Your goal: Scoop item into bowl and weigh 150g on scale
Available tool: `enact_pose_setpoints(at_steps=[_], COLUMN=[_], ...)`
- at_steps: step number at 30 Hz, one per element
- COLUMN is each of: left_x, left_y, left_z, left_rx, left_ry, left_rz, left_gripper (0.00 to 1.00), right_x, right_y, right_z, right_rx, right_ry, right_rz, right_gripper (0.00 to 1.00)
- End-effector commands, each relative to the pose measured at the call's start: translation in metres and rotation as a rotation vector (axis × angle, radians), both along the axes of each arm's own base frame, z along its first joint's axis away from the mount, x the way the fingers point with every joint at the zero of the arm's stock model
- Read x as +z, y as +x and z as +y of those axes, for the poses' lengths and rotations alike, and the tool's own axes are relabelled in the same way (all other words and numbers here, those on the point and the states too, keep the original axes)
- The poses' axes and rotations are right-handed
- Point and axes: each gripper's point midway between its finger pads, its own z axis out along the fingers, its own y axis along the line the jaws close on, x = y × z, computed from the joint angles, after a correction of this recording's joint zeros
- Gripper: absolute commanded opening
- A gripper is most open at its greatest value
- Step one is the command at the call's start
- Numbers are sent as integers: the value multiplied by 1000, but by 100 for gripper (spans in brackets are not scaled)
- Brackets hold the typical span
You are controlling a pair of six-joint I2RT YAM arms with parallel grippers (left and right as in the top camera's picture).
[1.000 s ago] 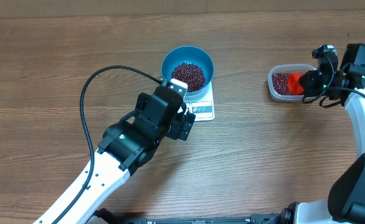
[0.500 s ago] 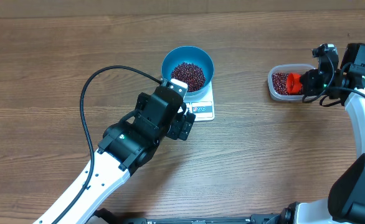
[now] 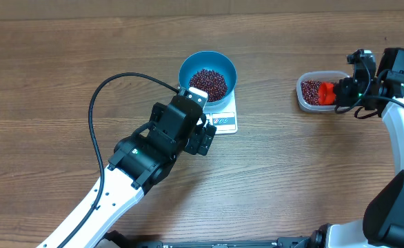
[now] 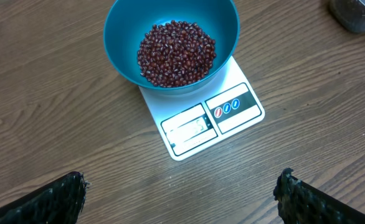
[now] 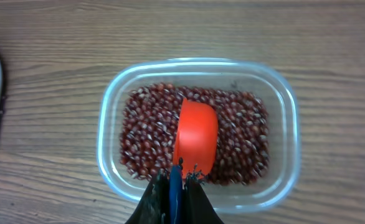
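While L gripper (image 4: 179, 190) hangs wide open nr scale (image 4: 232, 118) w/ bowl (image 4: 117, 37) of beans (image 4: 176, 53) — R gripper (image 5: 175, 182) pinches orange scoop (image 5: 196, 134) over tub (image 5: 289, 124).

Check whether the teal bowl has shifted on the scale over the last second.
No. The bowl covers the same far part of the scale, and the display panel shows just as much as before in the overhead view.

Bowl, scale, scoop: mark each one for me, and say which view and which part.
bowl (image 4: 121, 34): left wrist view, bare teal inner wall, left side.
scale (image 4: 189, 129): left wrist view, on its display panel.
scoop (image 5: 196, 132): right wrist view, middle of the orange-red cup.
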Motion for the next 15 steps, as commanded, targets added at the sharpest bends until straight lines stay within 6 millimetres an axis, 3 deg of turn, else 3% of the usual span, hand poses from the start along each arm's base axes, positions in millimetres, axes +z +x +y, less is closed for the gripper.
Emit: enact_pose_setpoints(at_steps=[1, 4, 10, 15], left_x=[2, 2, 2, 2], left_y=[5, 5, 5, 5], left_z=[2, 2, 2, 2], left_rx=[26, 26, 26, 26], left_ry=[-2, -2, -2, -2], left_rz=[-8, -9, -9, -9], left_gripper=[100, 99, 100, 99], right_x=[22, 25, 23, 6], right_y=[10, 9, 8, 8], right_z=[-17, -27, -28, -28], right_rx=[-65, -91, -65, -63], right_ry=[-67, -116, -138, -127], right_rz=[-26, -16, -11, 24], right_gripper=[4, 4, 4, 4])
